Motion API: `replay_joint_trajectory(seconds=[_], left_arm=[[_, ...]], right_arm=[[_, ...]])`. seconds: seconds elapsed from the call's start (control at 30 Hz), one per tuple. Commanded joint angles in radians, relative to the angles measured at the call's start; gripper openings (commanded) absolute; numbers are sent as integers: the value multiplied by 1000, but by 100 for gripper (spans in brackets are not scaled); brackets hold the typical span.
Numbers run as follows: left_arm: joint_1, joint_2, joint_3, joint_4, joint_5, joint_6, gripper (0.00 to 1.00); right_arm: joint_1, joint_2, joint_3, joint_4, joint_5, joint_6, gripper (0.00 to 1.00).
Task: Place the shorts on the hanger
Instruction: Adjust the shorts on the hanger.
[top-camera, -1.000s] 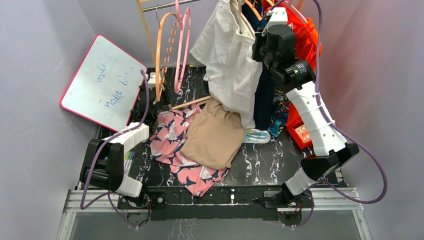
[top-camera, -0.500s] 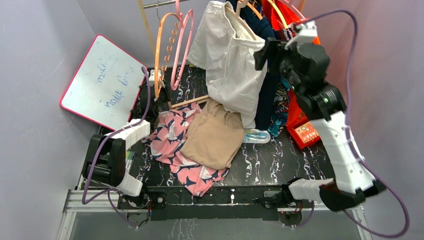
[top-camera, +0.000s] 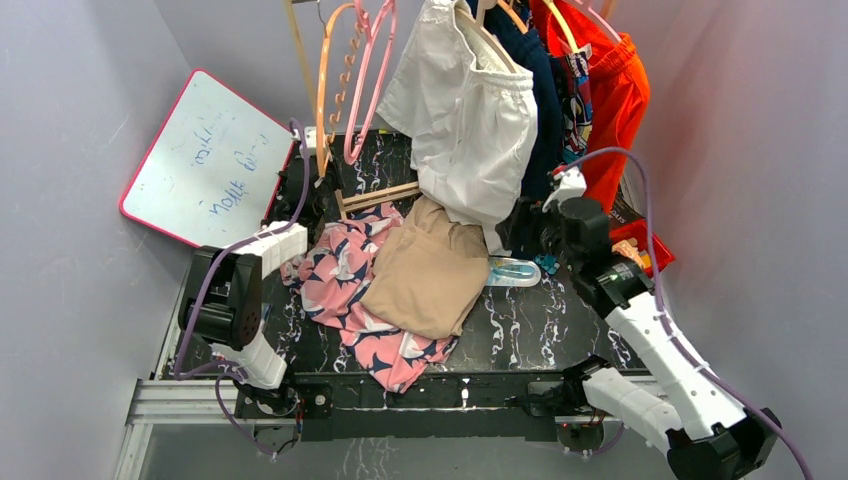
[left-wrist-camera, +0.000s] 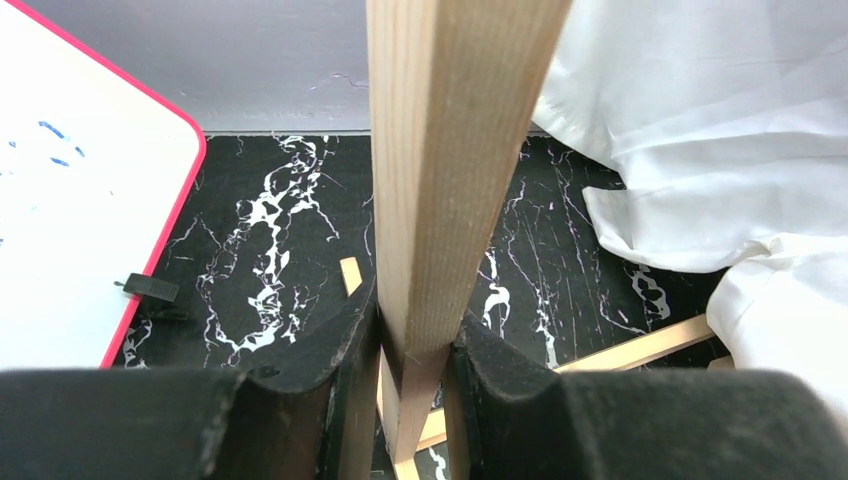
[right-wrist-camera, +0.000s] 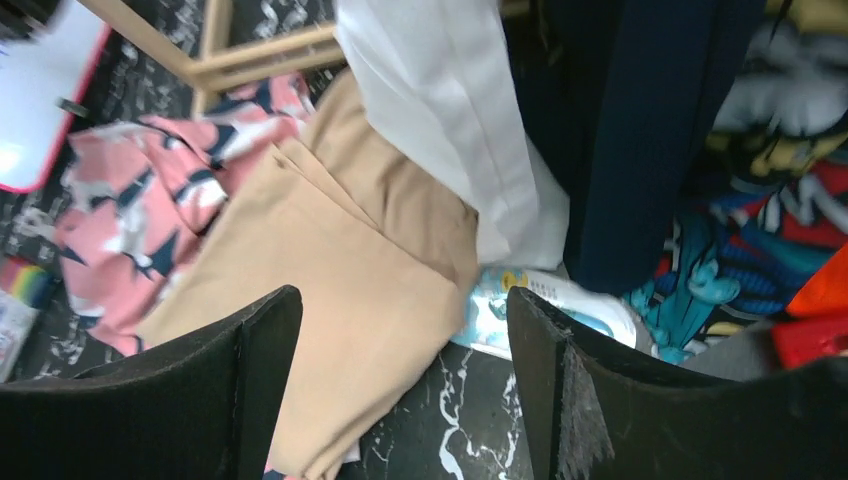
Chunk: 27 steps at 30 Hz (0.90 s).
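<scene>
The white shorts (top-camera: 465, 110) hang up high at the back, draped over the hanger (top-camera: 482, 28). Most of the hanger is hidden under the cloth, so I cannot be sure how well they sit on it. Their bottom edge hangs down to the tan shorts (top-camera: 425, 275) lying on the table.

The right gripper (right-wrist-camera: 400, 320) is low, just beside that bottom edge. Its fingers are wide apart and hold nothing. If this arm brushes or catches the white cloth, it could tug the shorts off the hanger.

The left gripper (left-wrist-camera: 415, 345) is squeezed tight on the wooden post (left-wrist-camera: 445, 150) of the clothes rack. If it jerks or lets go fast, the rack may shake and the shorts may slide down.

The top view shows the whole shorts hanging up, but not the left fingers on the post. The left wrist view shows that grip up close. The right wrist view shows the open fingers with nothing between them.
</scene>
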Motion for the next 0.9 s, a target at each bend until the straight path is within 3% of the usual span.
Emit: replay_joint_trajectory(seconds=[0.0, 0.1, 0.27, 0.4, 0.57, 0.63, 0.87], left_arm=[[1, 25, 54, 8, -9, -23, 0], [3, 33, 37, 27, 12, -59, 0], [3, 40, 3, 52, 42, -77, 0], [4, 52, 6, 59, 47, -80, 0], [4, 62, 7, 64, 49, -86, 0], [4, 62, 7, 70, 45, -86, 0], [4, 69, 45, 72, 9, -72, 0]], right_arm=[[0, -40, -184, 257, 73, 72, 82], [-1, 48, -295, 429, 140, 72, 82], [1, 227, -380, 650, 193, 138, 71], [0, 300, -380, 750, 225, 137, 51], [0, 276, -366, 775, 230, 71, 10], [0, 229, -348, 731, 230, 67, 0], [0, 2, -197, 450, 212, 52, 0]])
